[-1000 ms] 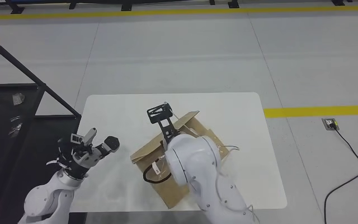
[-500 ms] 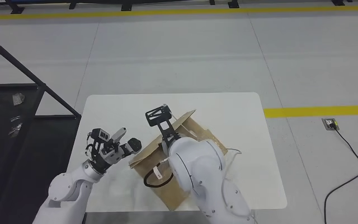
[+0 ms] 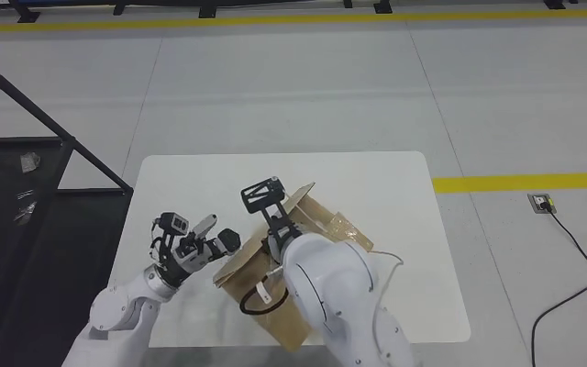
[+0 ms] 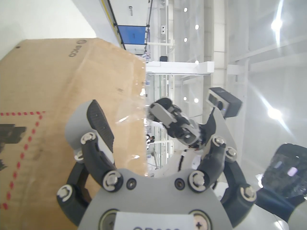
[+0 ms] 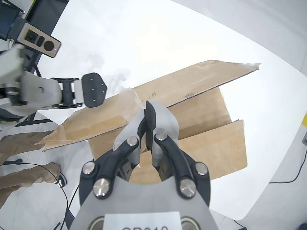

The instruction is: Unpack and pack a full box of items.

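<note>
right gripper point(image 5: 147, 108) clamping flap point(image 5: 203, 77), propping box point(image 5: 215, 149) open | left gripper point(image 4: 153, 113) hovering, fingers apart around flap edge, probably readying second grip

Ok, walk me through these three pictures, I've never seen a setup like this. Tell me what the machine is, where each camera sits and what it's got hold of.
It is a robot with two arms, each ending in a two-fingered gripper. The wide picture looks down from a camera above the arms. The other two come from a camera on each wrist, so each shows its own fingers up close. On the white table stands a cardboard box with its flaps open. The left gripper is open beside the box and holds nothing. The right gripper is shut at the edge of one raised flap. I cannot tell whether it actually pinches that flap.
</note>
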Controlling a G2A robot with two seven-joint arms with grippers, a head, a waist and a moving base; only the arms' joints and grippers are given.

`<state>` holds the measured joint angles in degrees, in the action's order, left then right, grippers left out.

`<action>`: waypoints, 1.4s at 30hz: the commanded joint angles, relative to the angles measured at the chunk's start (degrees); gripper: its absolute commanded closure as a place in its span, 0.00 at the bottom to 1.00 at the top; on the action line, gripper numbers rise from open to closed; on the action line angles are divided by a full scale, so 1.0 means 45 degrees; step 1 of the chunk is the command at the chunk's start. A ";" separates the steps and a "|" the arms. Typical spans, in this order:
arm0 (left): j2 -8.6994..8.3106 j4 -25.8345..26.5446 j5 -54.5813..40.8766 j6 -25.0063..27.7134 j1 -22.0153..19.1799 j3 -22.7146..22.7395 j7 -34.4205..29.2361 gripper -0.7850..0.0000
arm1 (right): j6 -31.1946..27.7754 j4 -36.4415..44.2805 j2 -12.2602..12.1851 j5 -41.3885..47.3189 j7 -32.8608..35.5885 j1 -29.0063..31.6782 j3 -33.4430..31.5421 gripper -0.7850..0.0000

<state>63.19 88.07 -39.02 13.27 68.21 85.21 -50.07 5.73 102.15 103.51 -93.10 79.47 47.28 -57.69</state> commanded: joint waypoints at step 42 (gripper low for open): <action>-0.0145 0.0234 0.0965 0.0117 0.0638 -0.0225 -0.1010 0.00 | -0.1993 0.5544 -0.0496 0.3193 -0.2816 0.4394 -0.1546 1.00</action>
<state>62.51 89.45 -34.93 13.61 71.28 84.42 -54.83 -3.19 126.05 101.40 -79.32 68.09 65.99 -64.75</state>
